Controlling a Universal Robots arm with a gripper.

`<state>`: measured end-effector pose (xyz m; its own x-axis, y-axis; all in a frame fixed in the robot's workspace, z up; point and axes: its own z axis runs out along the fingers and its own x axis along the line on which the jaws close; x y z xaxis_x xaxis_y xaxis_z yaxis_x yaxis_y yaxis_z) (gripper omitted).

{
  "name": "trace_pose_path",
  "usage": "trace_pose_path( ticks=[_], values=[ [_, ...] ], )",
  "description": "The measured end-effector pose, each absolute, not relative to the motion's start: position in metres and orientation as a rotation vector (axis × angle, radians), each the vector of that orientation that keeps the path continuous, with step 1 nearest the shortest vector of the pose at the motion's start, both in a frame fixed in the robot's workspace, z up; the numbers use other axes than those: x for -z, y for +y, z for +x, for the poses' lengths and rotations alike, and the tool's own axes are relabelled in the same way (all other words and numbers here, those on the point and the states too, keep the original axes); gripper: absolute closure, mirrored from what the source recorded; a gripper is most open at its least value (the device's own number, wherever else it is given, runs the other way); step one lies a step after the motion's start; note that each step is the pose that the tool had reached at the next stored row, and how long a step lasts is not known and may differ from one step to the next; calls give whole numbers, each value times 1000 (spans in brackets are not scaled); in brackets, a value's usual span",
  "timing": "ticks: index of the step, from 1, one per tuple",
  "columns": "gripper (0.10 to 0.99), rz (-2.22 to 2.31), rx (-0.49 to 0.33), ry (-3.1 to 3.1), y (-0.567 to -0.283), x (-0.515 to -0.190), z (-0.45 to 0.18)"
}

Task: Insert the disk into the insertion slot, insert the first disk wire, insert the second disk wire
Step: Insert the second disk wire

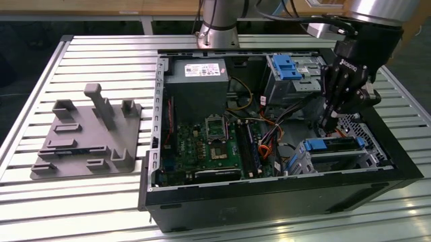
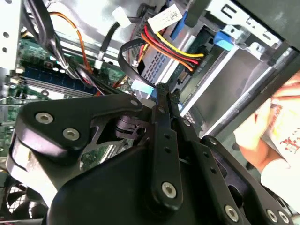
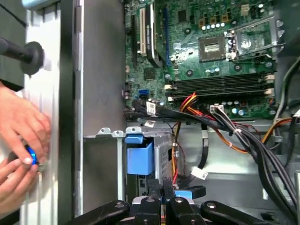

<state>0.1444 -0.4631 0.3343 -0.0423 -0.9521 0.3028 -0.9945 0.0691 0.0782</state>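
Observation:
The disk point(image 1: 334, 146), silver in a blue caddy point(image 3: 139, 157), lies inside the insertion slot point(image 1: 350, 160) at the case's near corner on the exterior view's right. My black gripper point(image 1: 328, 121) reaches down into the case just above the disk's inner end. In both wrist views its fingers point(image 2: 163, 122) are pressed together. A black disk wire ending in a light-blue connector point(image 2: 142, 88) sticks out sideways at the gripper point(image 3: 164, 186) tips, and the tips appear to pinch it. A red, yellow and orange wire bundle point(image 2: 173, 49) with a white-tagged plug hangs near the disk.
The open case holds a green motherboard point(image 1: 209, 146), a grey power supply point(image 1: 199, 85) and a taller cage with a blue latch point(image 1: 289, 68). Loose cables cross its middle. A person's hands point(image 3: 18, 136) rest outside the case wall. A grey fixture plate point(image 1: 88, 136) lies on the slatted table.

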Motion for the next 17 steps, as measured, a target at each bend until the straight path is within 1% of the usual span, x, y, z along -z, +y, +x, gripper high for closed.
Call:
trace_pose_path(
  ticks=[5, 17],
  values=[
    [941, 1974, -196, -2088, -471, -335, 145],
    [941, 2001, -127, -2109, -480, -337, 156]
  ],
)
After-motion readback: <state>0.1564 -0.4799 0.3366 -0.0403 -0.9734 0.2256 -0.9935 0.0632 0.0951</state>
